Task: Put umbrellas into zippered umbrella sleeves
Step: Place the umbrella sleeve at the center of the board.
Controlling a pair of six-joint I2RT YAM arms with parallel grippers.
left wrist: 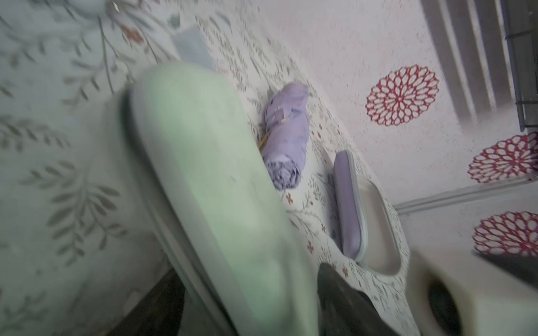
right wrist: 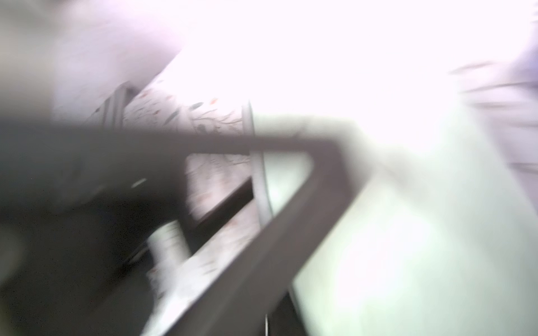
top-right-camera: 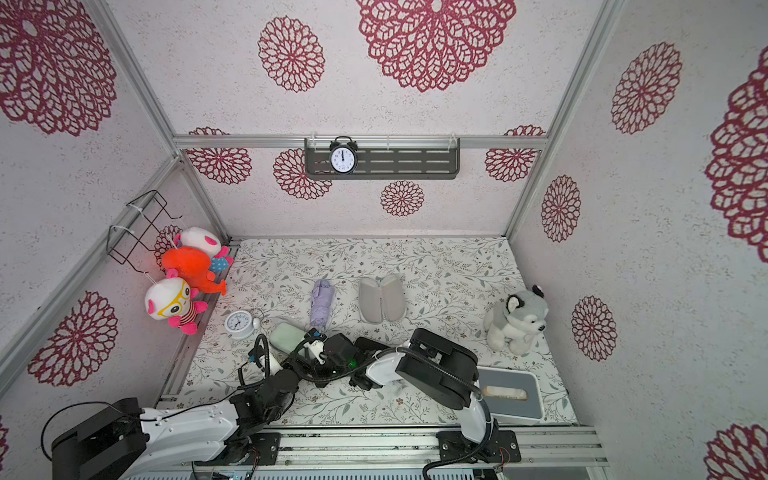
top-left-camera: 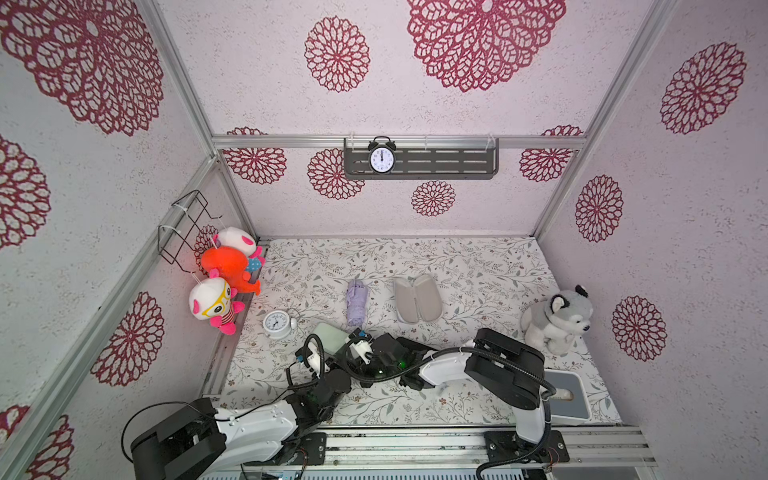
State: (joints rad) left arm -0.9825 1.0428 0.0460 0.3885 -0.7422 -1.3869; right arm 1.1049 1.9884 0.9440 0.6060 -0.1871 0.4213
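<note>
**Mint sleeve in hand, lilac pair waiting**

Both arms crowd the mint green sleeve point(top-left-camera: 328, 334), which lies on the table point(top-left-camera: 478, 266) just robot-side of the lilac umbrella point(top-left-camera: 357, 301). The right hand point(top-left-camera: 360, 345) is clenched, on what I cannot tell. The left hand point(left wrist: 253, 302) straddles the sleeve, its grip unclear. This looks like finishing the mint sleeve. Next comes lifting the lilac umbrella into the open lilac sleeve point(top-left-camera: 417, 299) beside it.

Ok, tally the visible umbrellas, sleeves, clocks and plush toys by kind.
Umbrellas: 1 (lilac umbrella)
Sleeves: 2 (lilac sleeve, mint green sleeve)
Clocks: 2 (black alarm clock, white alarm clock)
Plush toys: 4 (husky plush, 3 hanging plush toys)
Total: 9
</note>
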